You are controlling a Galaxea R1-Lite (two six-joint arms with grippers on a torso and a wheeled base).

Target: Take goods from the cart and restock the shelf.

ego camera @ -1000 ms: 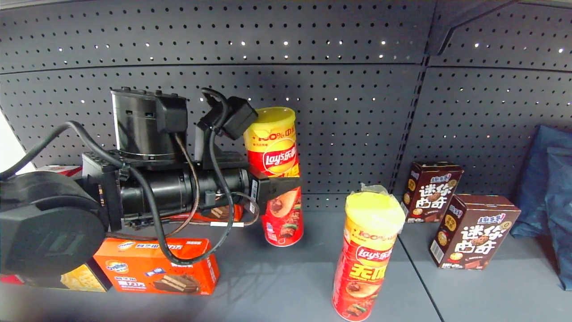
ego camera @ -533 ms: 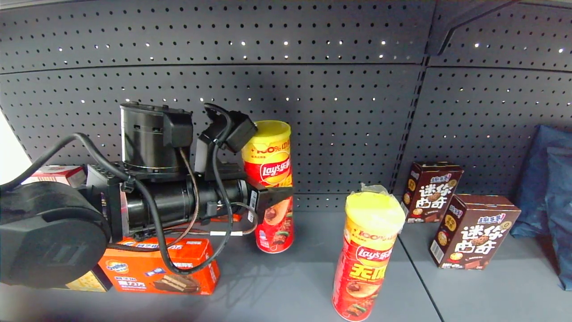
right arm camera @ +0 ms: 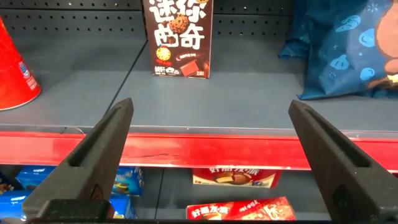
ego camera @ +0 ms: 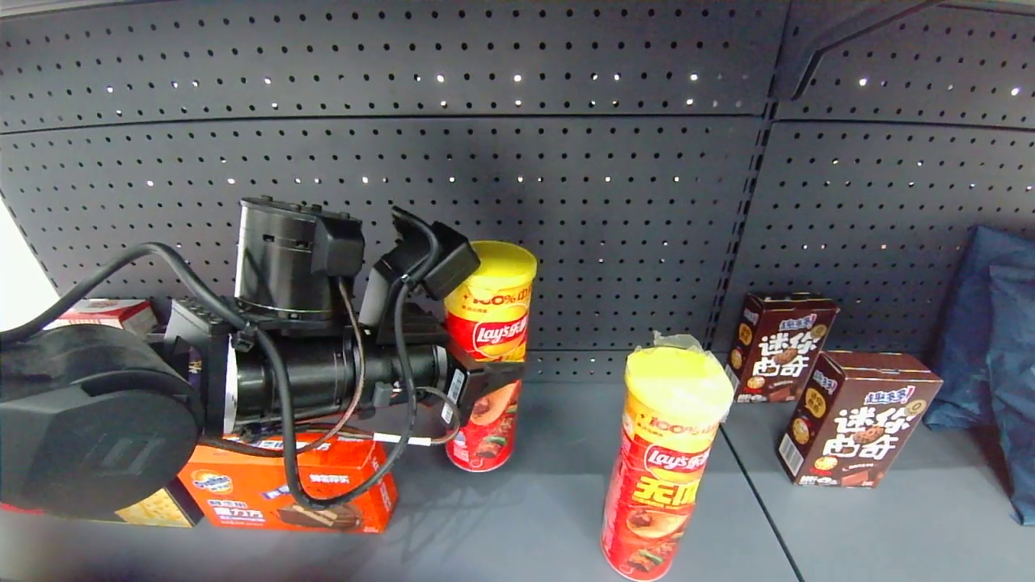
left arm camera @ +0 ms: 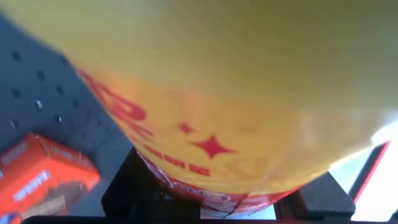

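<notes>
Head view: at centre-left of the frame the left pincer (ego camera: pixel 485 380) grips a chip can (ego camera: pixel 491 315) just above the shelf (ego camera: pixel 558 517). A second can (ego camera: pixel 667 461) stands lower right of it. Left wrist view: the chip can's yellow wall looms close, with an orange box (left arm camera: pixel 43 171) beyond. Right wrist view: the right pincer (right arm camera: pixel 210 106) gapes wide, facing a brown box (right arm camera: pixel 179 34).

the right gripper (right arm camera: pixel 211 106) is hanging before the shelf (right arm camera: pixel 249 99), its fingers (right arm camera: pixel 93 155) spreading wide apart. a brown biscuit box (right arm camera: pixel 178 37) is standing upright on the grey board, between a red can (right arm camera: pixel 13 74) and blue bags (right arm camera: pixel 348 50) lying well apart from it.
</notes>
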